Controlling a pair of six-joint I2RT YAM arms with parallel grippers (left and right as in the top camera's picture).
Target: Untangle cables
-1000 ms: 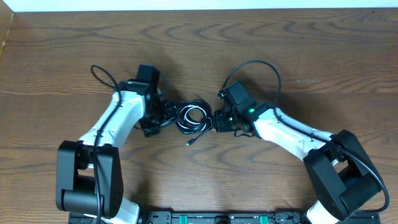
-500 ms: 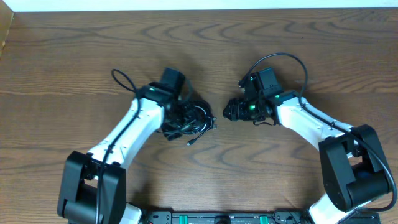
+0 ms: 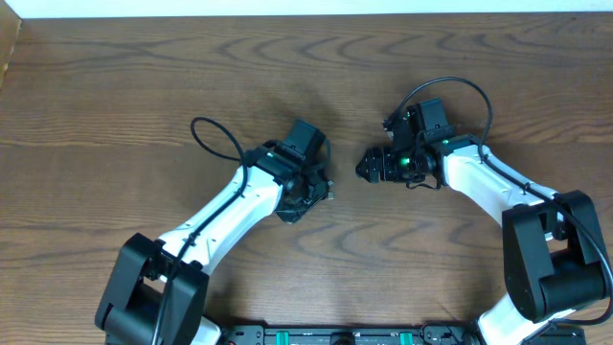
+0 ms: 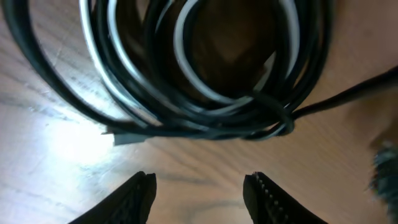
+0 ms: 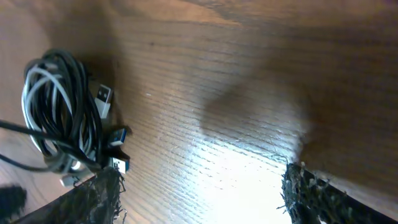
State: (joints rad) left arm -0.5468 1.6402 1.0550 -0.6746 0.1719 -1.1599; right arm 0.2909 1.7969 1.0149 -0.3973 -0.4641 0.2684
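The left gripper (image 3: 305, 187) hangs directly over the coiled bundle of thin black and white cables (image 4: 186, 124), hiding most of it from overhead. Its jaws are partly apart, with bare wood between them, and the coil lies just past the tips. In the right wrist view the bundle (image 5: 59, 112) is a long loop running up and down the frame, its small plug ends (image 5: 104, 94) pointing right. The right gripper (image 3: 372, 165) is close by, spread wide and empty. All this rests on a dark wood-grain table (image 3: 144, 77), and a pale strip (image 3: 287, 8) runs along its far edge.
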